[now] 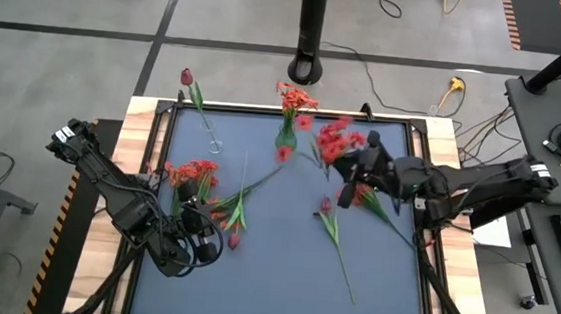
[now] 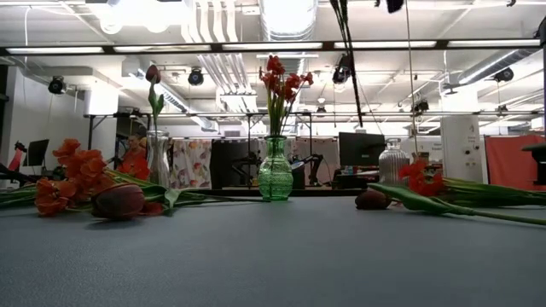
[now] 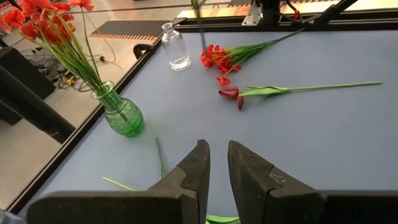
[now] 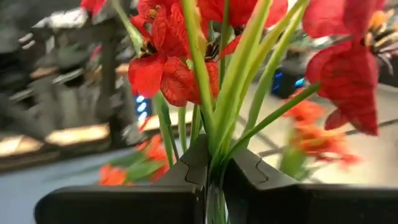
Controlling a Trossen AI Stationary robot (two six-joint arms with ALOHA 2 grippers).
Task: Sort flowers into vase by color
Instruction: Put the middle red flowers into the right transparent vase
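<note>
Right pincer [image 1: 352,163] clamps green stems of red artificial flowers [image 1: 336,139], raised near far worktop [image 1: 282,267] edge | left pincer [image 1: 206,233] slightly parted, empty, raised above near-left flowers | middle bare.

Background behind the flowers [image 4: 186,68] is blurred beyond recognition.

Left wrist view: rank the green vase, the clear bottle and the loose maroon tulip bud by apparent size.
1. Green vase, as it is nearer the camera.
2. Clear bottle, farther off, so the order of the two is unsure.
3. Maroon tulip bud, clearly smallest.
</note>
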